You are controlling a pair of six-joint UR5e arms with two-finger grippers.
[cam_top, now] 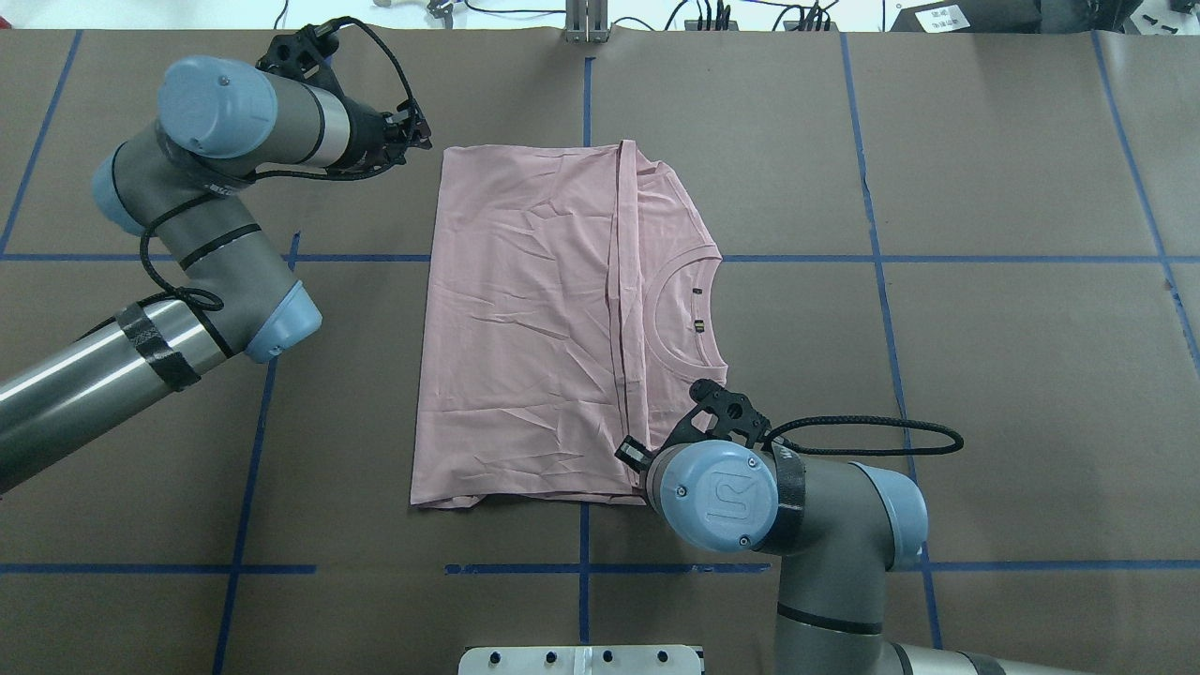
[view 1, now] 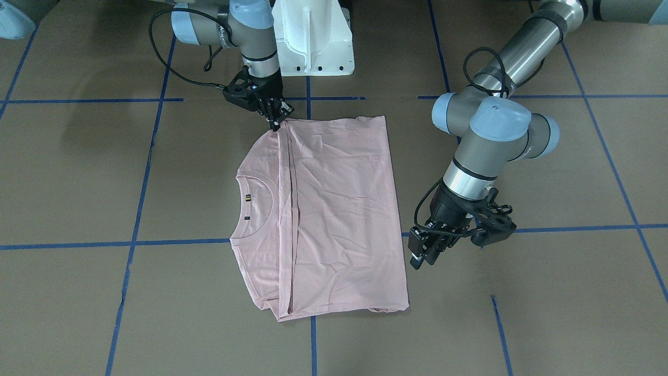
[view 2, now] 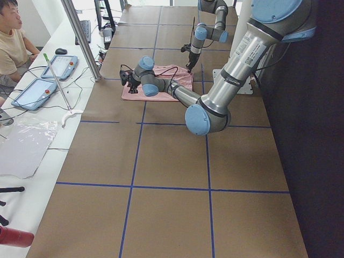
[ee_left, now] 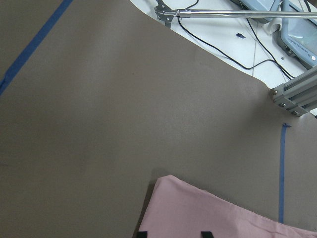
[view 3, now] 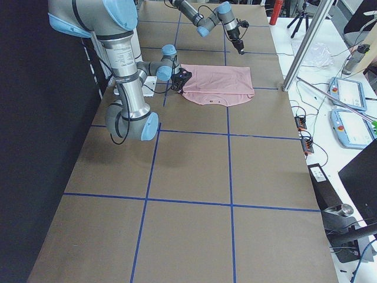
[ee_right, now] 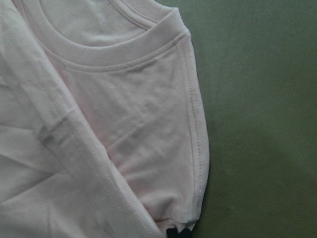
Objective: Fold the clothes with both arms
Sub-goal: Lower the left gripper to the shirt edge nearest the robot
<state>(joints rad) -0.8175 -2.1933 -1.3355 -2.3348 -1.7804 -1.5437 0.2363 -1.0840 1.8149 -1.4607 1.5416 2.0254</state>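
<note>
The pale pink T-shirt [view 1: 339, 209] lies flat on the brown table, its lower part folded up over the body. The hem runs beside the ribbed neck [cam_top: 684, 309], and the print is hidden. My right gripper [view 1: 275, 124] is shut on the shirt's near corner by the sleeve. In the right wrist view the cloth [ee_right: 124, 124] puckers at the fingertips. My left gripper [view 1: 421, 263] is open and empty, just off the shirt's far folded corner [cam_top: 442, 150]. In the left wrist view its two fingertips [ee_left: 143, 234] stand apart above that corner [ee_left: 223, 213].
The white pedestal base [view 1: 313, 42] stands behind the shirt on the robot's side. Blue tape lines [cam_top: 581, 567] cross the table. Past the far edge are a metal post [view 2: 80, 37], tablets [view 2: 59, 67], cables and a seated operator [view 2: 11, 37].
</note>
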